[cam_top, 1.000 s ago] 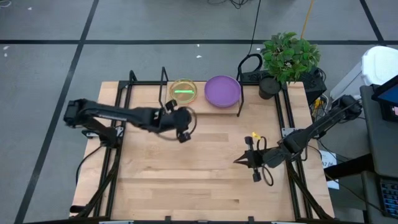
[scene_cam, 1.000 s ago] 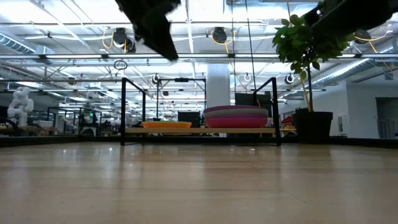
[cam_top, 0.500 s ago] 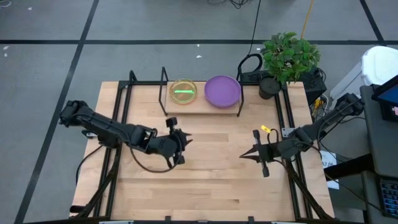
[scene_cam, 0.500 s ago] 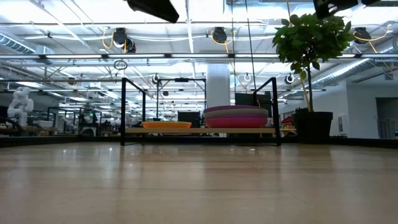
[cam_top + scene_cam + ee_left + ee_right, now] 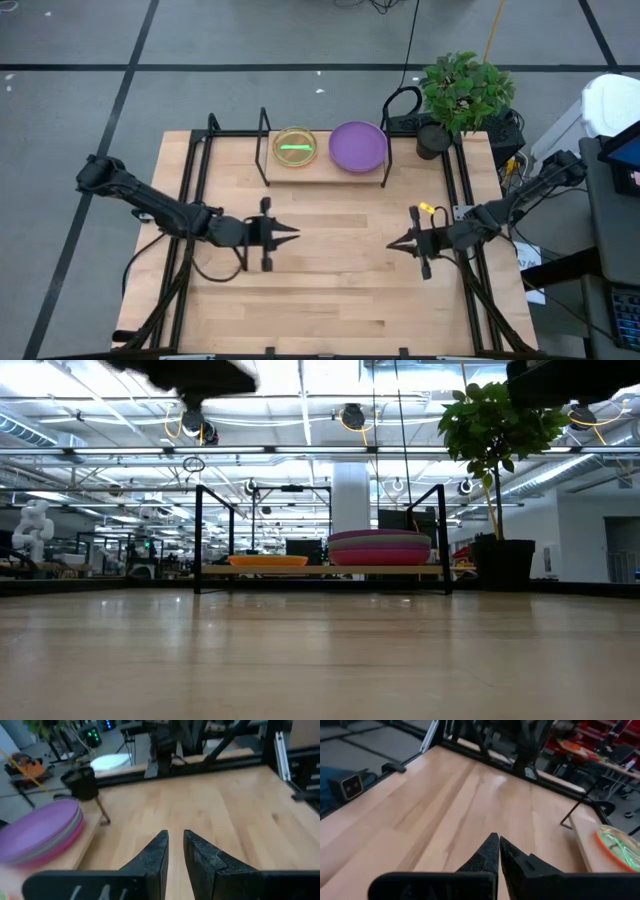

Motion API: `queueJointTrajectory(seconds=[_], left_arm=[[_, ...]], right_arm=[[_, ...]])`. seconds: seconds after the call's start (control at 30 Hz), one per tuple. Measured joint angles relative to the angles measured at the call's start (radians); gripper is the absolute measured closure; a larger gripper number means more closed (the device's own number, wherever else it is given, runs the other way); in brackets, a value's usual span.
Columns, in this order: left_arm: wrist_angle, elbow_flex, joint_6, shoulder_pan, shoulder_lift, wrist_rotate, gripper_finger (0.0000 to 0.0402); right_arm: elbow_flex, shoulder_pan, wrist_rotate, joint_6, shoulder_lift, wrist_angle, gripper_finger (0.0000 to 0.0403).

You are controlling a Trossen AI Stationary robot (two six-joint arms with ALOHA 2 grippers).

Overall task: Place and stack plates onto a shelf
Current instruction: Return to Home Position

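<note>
Both stacks of plates [image 5: 357, 146] sitting on shelf [image 5: 325, 168] at table's far edge; left gripper [image 5: 290, 233] nearly closed, empty; right gripper [image 5: 392, 244] closed, empty, both hovering mid-table.

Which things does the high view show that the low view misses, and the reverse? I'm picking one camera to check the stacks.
Only the high view shows both whole grippers, left and right, over bare table, and the green plate topping the small stack.

Only the low view shows the large stack's layers side-on, magenta beneath purple, and the room behind.

Both show the shelf, both stacks and the plant.
</note>
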Motion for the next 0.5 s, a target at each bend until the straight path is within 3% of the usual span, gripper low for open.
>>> queueJointTrajectory(seconds=[0.2,0.5], left_arm=[[0.087,-0.196,-0.071,-0.032,-0.166,0.000,0.0337],[0.127,-0.382,-0.073,-0.132,-0.367,-0.001,0.0337]], right_arm=[[-0.106,-0.023,-0.002,-0.019,-0.056,0.101,0.0403],[-0.209,-0.029,-0.002,-0.007,-0.130,0.139,0.0403]])
